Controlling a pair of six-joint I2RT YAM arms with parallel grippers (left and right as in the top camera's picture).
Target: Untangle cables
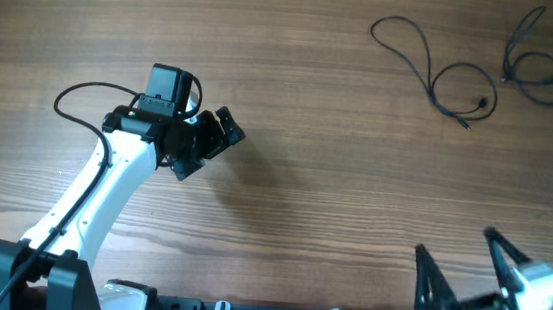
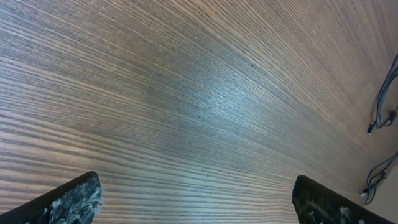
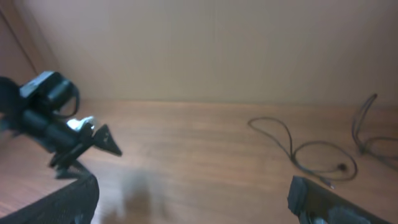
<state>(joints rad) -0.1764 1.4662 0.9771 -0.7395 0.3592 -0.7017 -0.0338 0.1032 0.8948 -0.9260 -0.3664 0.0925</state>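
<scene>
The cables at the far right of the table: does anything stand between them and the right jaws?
Nothing visible does. Only bare table lies between the right jaws, open at the near edge, and the cables at the far right. The left arm is away on the other side.

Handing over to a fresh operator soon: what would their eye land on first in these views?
The thin black cables lie looped at the far right of the wooden table, apart from both arms. The white left arm stretches over the table's left-centre, its left tool open above bare wood. The right tool sits open at the near right edge.
</scene>
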